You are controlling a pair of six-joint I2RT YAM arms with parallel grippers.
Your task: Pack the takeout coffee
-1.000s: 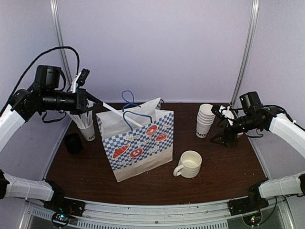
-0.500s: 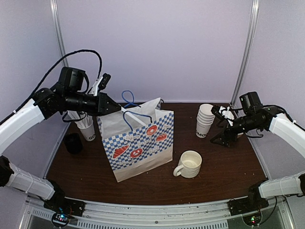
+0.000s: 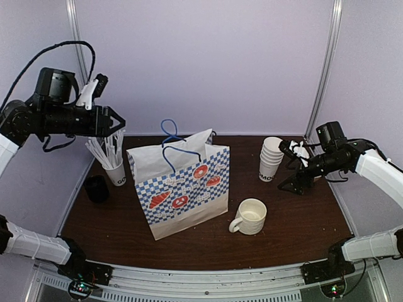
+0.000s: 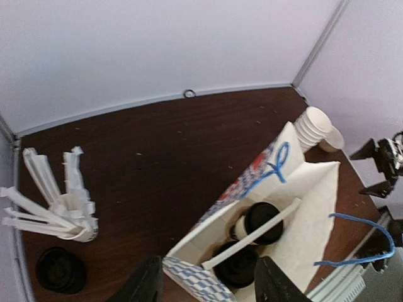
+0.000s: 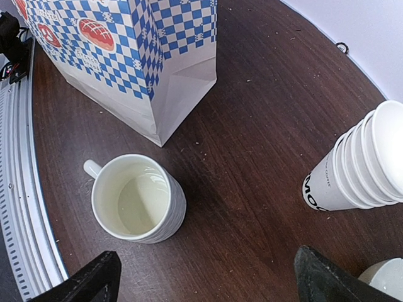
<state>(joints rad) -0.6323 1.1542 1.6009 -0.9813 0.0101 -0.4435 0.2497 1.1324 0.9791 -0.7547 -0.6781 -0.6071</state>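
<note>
Two black-lidded takeout coffee cups [image 4: 264, 215] stand inside the checkered paper bag [image 4: 308, 214] mid-bench [image 3: 296, 220], with a wrapped straw [image 4: 258, 234] across them. Your left hand [image 3: 116, 128] hovers above, fingers apart and empty. Your right hand [image 3: 289, 165] is spread wide, empty. The cups look light and crushable, so grip them gently under the rim.

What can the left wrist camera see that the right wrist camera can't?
Only the left wrist camera looks down into the paper bag: two black-lidded cups sit inside, with a wrapped straw lying across them. It also sees a cup of straws and a black round thing. Only the right wrist camera sees the white mug. Both see the bag, the stack of paper cups and the brown table.
</note>
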